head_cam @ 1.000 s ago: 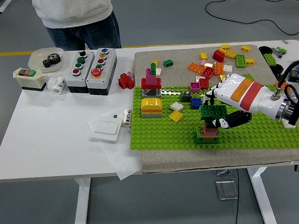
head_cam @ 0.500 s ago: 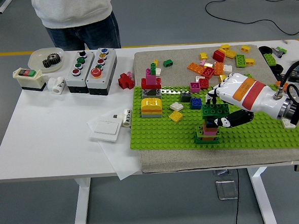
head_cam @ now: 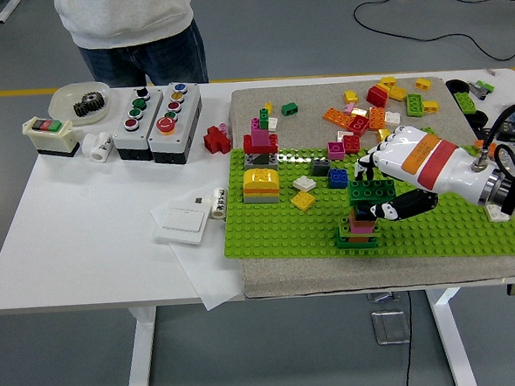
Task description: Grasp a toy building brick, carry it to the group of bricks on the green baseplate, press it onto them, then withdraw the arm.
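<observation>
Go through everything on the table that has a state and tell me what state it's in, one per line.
right hand: fingers closed on the dark green brick
dark green brick: held on top of the small brick stack, level
brick stack: upright on the green baseplate
red and pink tower: upright
yellow and orange block: standing on the baseplate
loose bricks: scattered on the mat
left hand: not in view

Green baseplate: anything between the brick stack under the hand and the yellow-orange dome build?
In the head view, mostly bare green baseplate studs. Only a small yellow brick and a white brick lie roughly between the brick stack and the dome build.
</observation>
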{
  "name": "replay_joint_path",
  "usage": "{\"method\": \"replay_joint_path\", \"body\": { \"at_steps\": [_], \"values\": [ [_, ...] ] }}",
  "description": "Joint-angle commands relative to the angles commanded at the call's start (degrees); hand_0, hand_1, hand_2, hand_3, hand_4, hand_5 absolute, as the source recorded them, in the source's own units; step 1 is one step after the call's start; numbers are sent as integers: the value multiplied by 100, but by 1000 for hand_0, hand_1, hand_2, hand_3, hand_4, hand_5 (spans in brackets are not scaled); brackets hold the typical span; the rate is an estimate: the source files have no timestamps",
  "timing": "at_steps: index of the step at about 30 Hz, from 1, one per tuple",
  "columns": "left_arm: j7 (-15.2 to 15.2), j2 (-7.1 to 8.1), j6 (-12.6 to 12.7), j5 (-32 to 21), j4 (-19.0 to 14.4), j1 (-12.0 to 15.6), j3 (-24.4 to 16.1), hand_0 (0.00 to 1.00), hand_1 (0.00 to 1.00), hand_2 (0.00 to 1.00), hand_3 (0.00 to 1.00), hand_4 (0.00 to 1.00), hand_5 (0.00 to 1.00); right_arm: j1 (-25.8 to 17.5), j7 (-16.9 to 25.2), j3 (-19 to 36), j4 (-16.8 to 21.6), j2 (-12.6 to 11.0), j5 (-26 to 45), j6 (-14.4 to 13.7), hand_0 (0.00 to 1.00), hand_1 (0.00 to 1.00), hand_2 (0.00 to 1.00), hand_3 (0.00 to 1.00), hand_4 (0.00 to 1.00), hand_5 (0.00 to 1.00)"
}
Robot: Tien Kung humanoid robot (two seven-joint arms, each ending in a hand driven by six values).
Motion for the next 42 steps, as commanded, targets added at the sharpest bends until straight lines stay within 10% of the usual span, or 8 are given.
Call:
{"method": "replay_joint_path", "body": {
  "at_steps": [42],
  "values": [
    [-6, 1, -3, 79, 9, -20, -22, 379, 514, 617, 779, 795, 903, 22, -37, 32, -5, 1, 20, 89, 253, 401, 554, 568, 783, 414]
  ]
}}
